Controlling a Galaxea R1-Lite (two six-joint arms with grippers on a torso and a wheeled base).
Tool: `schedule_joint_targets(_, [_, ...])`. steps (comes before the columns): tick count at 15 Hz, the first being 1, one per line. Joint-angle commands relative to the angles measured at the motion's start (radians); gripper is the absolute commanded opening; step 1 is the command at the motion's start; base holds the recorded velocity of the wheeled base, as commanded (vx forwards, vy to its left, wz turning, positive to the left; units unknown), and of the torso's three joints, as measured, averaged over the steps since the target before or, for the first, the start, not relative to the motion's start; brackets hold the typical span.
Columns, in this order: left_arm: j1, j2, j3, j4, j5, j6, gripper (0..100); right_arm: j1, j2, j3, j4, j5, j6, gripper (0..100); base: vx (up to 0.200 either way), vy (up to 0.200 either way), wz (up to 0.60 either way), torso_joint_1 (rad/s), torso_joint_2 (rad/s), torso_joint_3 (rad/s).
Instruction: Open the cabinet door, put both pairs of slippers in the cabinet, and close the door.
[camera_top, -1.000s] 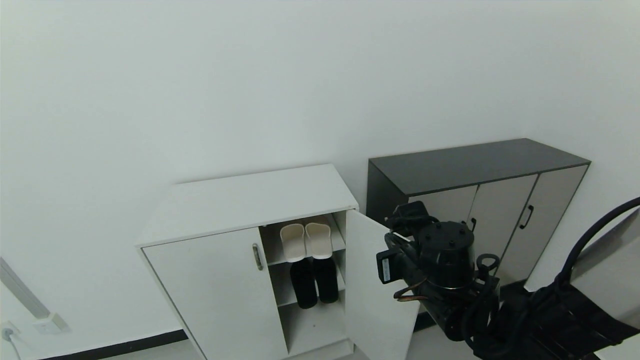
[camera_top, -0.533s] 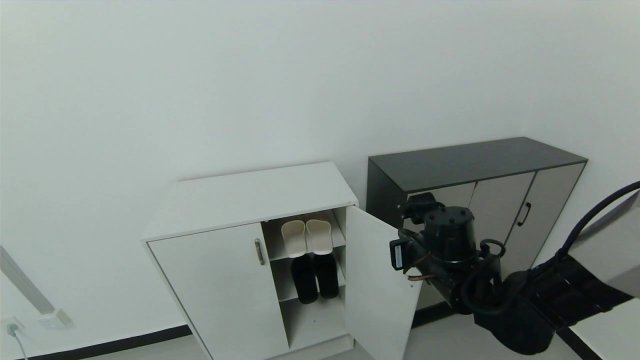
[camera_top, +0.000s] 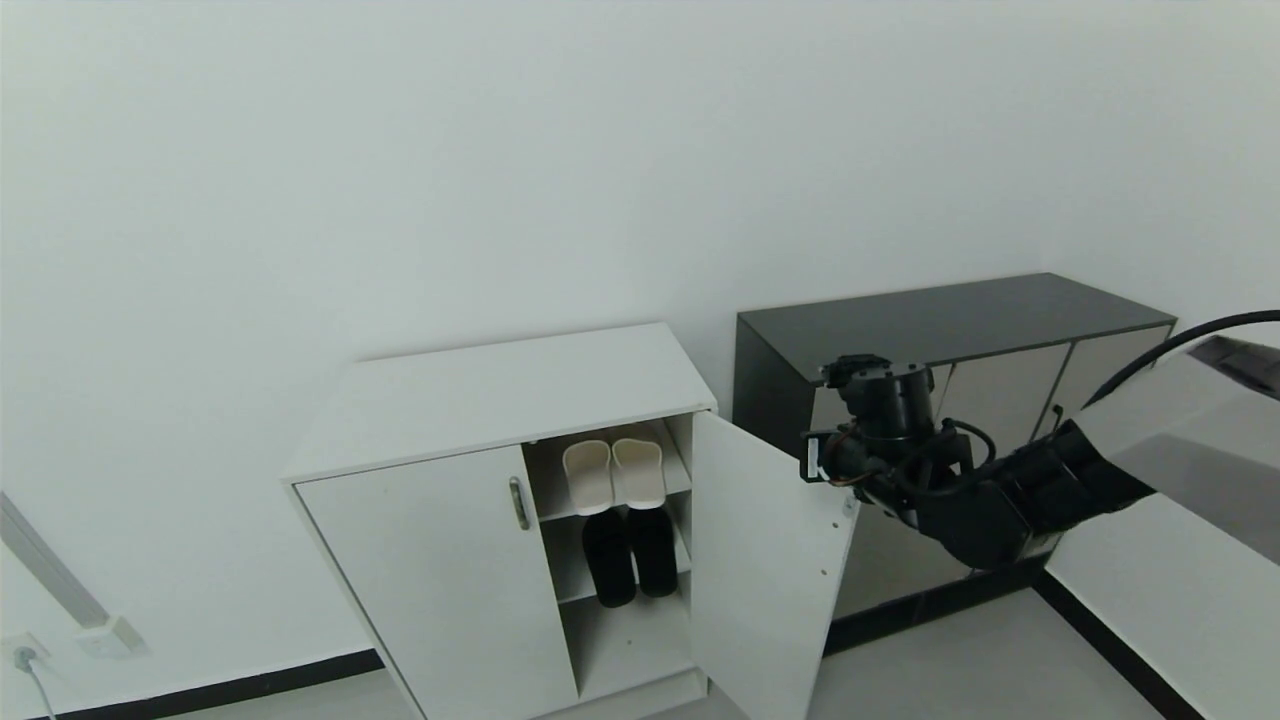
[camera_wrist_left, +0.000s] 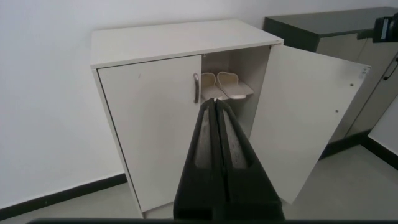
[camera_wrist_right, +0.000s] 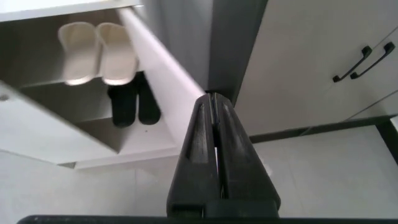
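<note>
The white cabinet (camera_top: 500, 390) has its right door (camera_top: 760, 560) swung open and its left door (camera_top: 440, 570) closed. Inside, a white pair of slippers (camera_top: 613, 475) lies on the upper shelf and a black pair (camera_top: 630, 555) on the shelf below. My right arm's wrist (camera_top: 885, 420) hangs by the open door's outer edge. My right gripper (camera_wrist_right: 214, 99) is shut and empty, its tips close to that door edge (camera_wrist_right: 165, 53). My left gripper (camera_wrist_left: 216, 104) is shut and empty, facing the cabinet front near the left door's handle (camera_wrist_left: 196, 87).
A dark cabinet (camera_top: 950, 320) with grey doors stands right of the white one, behind my right arm. A white surface (camera_top: 1170, 590) juts in at the lower right. Bare floor (camera_top: 960, 660) lies before both cabinets, with a wall socket (camera_top: 20, 660) at far left.
The head camera shifted slightly at first. My right arm moved over and sank slightly, its wrist now beside the open door's outer edge. The door and slippers stand as before.
</note>
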Motion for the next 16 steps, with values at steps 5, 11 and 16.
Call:
schedule_joint_targets(5, [0.000, 0.001, 0.000, -0.001, 0.000, -0.001, 0, -0.067, 0.149, -0.094, 0.000, 0.015, 0.000, 0, 0.000, 0.000, 0.00, 0.000, 0.00, 0.000])
schedule_joint_targets(11, [0.000, 0.001, 0.000, -0.001, 0.000, -0.001, 0, -0.064, 0.153, -0.088, 0.022, 0.027, 0.000, 0, 0.000, 0.000, 0.00, 0.000, 0.00, 0.000])
schedule_joint_targets(16, [0.000, 0.001, 0.000, -0.001, 0.000, -0.001, 0, -0.047, 0.152, -0.077, 0.045, 0.025, 0.000, 0, 0.000, 0.000, 0.00, 0.000, 0.00, 0.000])
